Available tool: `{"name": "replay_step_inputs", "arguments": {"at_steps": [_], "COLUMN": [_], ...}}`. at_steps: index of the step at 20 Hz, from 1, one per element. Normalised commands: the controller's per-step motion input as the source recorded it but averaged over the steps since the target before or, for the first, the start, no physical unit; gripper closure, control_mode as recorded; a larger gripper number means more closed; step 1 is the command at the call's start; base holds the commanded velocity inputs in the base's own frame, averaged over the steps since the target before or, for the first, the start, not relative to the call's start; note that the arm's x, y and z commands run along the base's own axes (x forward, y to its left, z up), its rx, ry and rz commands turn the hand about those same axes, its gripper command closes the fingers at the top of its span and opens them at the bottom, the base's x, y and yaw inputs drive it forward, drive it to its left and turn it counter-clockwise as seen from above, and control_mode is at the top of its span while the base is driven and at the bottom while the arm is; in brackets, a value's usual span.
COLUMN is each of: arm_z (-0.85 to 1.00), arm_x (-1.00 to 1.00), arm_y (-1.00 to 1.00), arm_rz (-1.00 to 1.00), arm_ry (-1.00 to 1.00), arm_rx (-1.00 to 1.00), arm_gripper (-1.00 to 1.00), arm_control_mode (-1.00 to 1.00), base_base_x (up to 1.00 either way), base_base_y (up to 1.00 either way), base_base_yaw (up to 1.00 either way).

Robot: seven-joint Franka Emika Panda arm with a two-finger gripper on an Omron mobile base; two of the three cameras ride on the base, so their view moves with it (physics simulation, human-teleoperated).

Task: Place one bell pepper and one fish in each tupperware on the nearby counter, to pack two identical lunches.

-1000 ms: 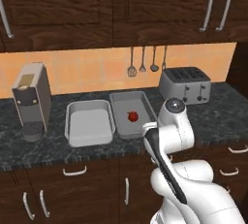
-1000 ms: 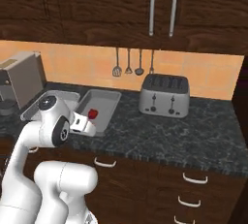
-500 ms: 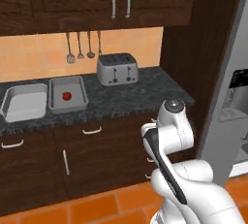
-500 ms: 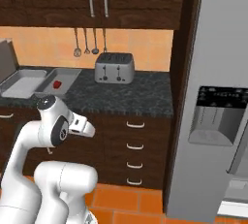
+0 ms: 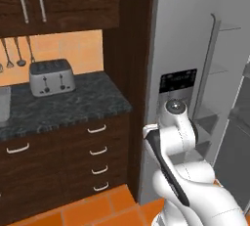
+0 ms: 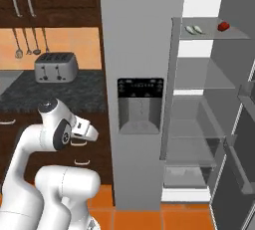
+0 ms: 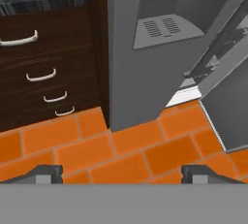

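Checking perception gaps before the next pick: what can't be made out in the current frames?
- Fish on the top fridge shelf, right base view: too small to tell one body from two.
- Tupperware, left base view: cut off by the left edge; contents hidden.
- Bell pepper, same shelf: just a red blob.
- Gripper, hand view: fingertips wide apart over the floor, nothing between them.

Speckled dark stone counter (image 5: 73, 105) over dark wooden drawers (image 5: 58, 156); brushed-metal toaster (image 5: 51, 77); matt grey fridge (image 6: 144, 64) with glassy shelves (image 6: 209, 32); smooth orange floor tiles (image 7: 121, 155).
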Motion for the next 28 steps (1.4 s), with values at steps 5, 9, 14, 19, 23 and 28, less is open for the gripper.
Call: {"name": "replay_step_inputs", "arguments": {"at_steps": [5, 9, 14, 19, 23, 28], "arm_z": [0.0, 0.0, 0.0, 0.0, 0.0, 0.0], "arm_x": [0.0, 0.0, 0.0, 0.0, 0.0, 0.0], "arm_y": [0.0, 0.0, 0.0, 0.0, 0.0, 0.0], "arm_rz": [0.0, 0.0, 0.0, 0.0, 0.0, 0.0], "arm_ry": [0.0, 0.0, 0.0, 0.0, 0.0, 0.0], "arm_rx": [0.0, 0.0, 0.0, 0.0, 0.0, 0.0], "arm_gripper": [-1.0, -1.0, -1.0, -1.0, -1.0, -1.0], "arm_control_mode": [1.0, 1.0, 1.0, 1.0, 1.0, 1.0], "base_base_x": [0.22, 0.48, 0.87, 0.64, 0.01, 0.46], "base_base_y": [-1.0, -1.0, -0.84, -0.46, -0.17, -0.08], "base_base_yaw": [-0.12, 0.0, 0.05, 0.1, 0.0, 0.0]}}
